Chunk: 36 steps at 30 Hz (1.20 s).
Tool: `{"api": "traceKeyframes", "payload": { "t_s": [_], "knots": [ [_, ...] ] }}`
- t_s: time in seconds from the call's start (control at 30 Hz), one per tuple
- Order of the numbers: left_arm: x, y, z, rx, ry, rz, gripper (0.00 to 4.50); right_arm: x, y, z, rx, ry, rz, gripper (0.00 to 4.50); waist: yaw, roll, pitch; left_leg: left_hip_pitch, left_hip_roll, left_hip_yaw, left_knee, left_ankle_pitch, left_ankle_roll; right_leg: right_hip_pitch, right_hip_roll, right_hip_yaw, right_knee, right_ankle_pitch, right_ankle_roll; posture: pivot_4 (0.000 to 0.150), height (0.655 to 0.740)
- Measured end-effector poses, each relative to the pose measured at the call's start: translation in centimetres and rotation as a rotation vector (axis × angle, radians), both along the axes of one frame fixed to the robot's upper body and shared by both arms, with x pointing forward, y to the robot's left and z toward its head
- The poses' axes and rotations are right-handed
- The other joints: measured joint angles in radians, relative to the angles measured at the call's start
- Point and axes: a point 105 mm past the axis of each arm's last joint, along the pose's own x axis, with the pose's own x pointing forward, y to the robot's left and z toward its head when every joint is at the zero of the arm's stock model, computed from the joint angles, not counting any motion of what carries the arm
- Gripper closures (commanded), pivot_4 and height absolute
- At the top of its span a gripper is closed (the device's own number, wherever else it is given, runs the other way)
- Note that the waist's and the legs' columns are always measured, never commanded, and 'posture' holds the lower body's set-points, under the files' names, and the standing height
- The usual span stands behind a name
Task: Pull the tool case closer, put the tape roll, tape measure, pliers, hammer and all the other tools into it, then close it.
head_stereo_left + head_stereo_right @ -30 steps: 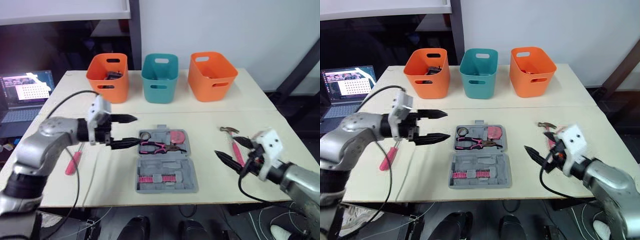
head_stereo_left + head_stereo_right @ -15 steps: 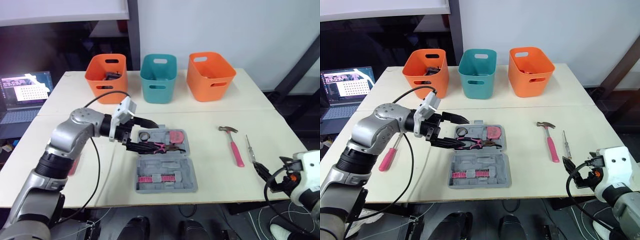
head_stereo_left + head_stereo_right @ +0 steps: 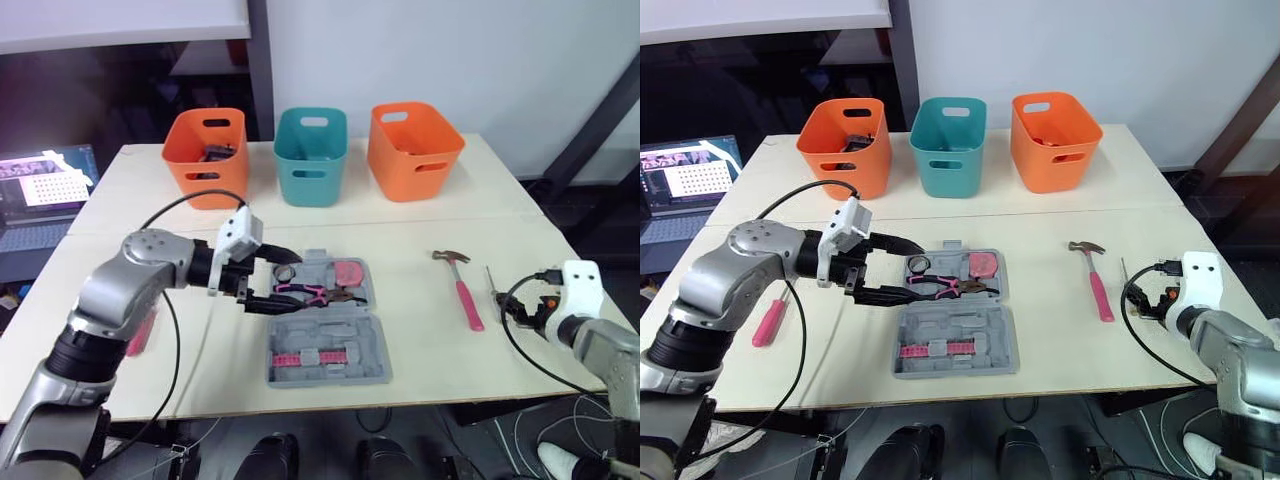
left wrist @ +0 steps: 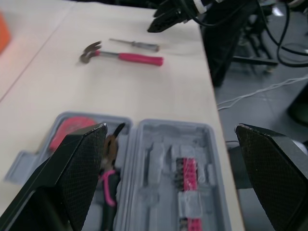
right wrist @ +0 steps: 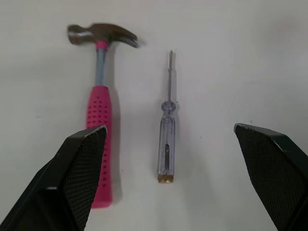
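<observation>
Tool case (image 3: pixel 340 335) lies open and flat at the middle of the table (image 3: pixel 400 210), its hinge running from 9 to 3 o'clock. The half toward 12 o'clock holds pink-handled pliers (image 3: pixel 305 293), a pink tape measure (image 3: pixel 350 272) at their 1 o'clock, and a dark ring (image 3: pixel 287 272), possibly the tape roll, though it is too small to be sure. The half toward 6 o'clock carries a row of pink bits (image 3: pixel 320 357).

The left fingers (image 4: pixel 77 173) are spread wide and empty at the 9 o'clock edge of the case. One finger is over the ring corner and the other is beside the pliers' handle ends. Whether that one touches the handles I cannot tell.

Well out at 3 o'clock from the case the hammer (image 5: pixel 98 120) lies on the table, head toward 12 and pink grip toward 6. Just beside it, farther toward 3 o'clock and not touching, lies a clear-handled screwdriver (image 5: pixel 166 144), its tip toward 12. The right fingers (image 5: pixel 79 173) hang near the table's 3 o'clock edge, parted wide, holding nothing — hammer and screwdriver both show between them.

A pink screwdriver (image 3: pixel 765 322) lies at 9 o'clock, well apart from the case. Along the 12 o'clock side stand three baskets — orange basket (image 3: pixel 205 170), teal basket (image 3: pixel 310 175) and a second orange basket (image 3: pixel 413 165). A laptop (image 3: pixel 40 190) sits off the table toward 10 o'clock.
</observation>
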Motion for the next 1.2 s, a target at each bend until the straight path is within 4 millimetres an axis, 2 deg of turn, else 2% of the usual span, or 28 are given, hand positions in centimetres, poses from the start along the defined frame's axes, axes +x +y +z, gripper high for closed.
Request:
{"api": "traceKeyframes", "payload": {
  "t_s": [0.3,0.57,0.7,0.9,0.93,1.2],
  "knots": [
    [-0.6,1.2,-0.3,-0.005,0.009,0.108,0.04,3.2,0.1,-1.5,0.017,0.033,0.024,0.0,0.0,0.0,0.0,0.001,0.0,0.0,0.001,0.0,0.0,0.001,0.001,0.0,0.0,0.001,0.001,0.15,0.7329],
    [-1.2,1.4,-0.6,0.003,0.021,0.146,0.04,4.0,-0.7,-3.3,0.021,0.077,-0.004,0.0,-0.006,0.001,0.0,0.001,0.0,0.001,0.001,0.0,0.0,0.001,0.001,0.0,0.0,0.001,0.001,0.15,0.7329],
    [-1.1,1.6,-0.4,0.006,0.01,0.166,0.0,4.4,-0.7,-3.7,0.03,0.077,0.001,1.16,-0.017,0.001,0.0,0.001,0.0,0.001,0.001,0.0,0.0,0.001,0.001,0.0,0.0,0.001,0.001,0.15,0.7329],
    [-1.3,1.5,-0.4,-0.002,0.01,0.167,0.0,4.6,-0.9,-4.0,0.016,0.074,0.012,4.24,-0.026,0.001,0.0,0.006,0.0,0.001,0.0,0.0,0.0,0.005,0.002,0.0,0.0,0.001,0.001,0.15,0.7329],
    [-1.3,1.5,-0.4,-0.003,0.009,0.17,0.0,4.7,-0.9,-4.0,0.015,0.075,0.016,4.47,-0.026,0.001,0.0,0.006,0.0,0.001,0.0,0.0,0.0,0.006,0.003,0.0,0.0,0.001,0.001,0.15,0.7329],
    [-1.2,1.3,-0.6,-0.001,0.013,0.17,0.0,3.8,-0.4,-3.3,-0.04,0.091,0.082,4.46,-0.02,0.001,0.0,0.006,0.0,0.0,0.0,0.0,0.0,0.006,0.003,0.001,0.0,0.001,0.001,0.15,0.7329]
  ]
}}
